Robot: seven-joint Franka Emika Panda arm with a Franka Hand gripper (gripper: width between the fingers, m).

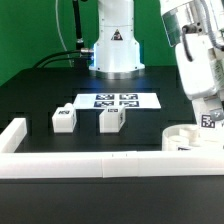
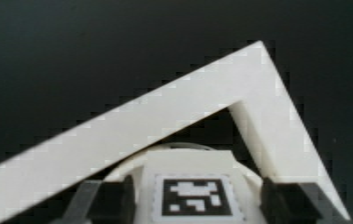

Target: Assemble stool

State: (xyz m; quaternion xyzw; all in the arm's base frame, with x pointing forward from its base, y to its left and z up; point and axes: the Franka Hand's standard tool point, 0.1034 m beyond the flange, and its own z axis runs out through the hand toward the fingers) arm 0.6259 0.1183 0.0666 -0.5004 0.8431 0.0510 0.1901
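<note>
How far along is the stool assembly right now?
Done: no leg is clearly attached yet. In hand: the gripper holds one leg at the seat by the rail corner. Left: that one plus two legs standing loose near the marker board.

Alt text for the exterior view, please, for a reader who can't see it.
The arm's end effector holds a tagged white leg at the round seat, at the exterior view's right. Two more legs stand apart on the black table, near the marker board.
</note>
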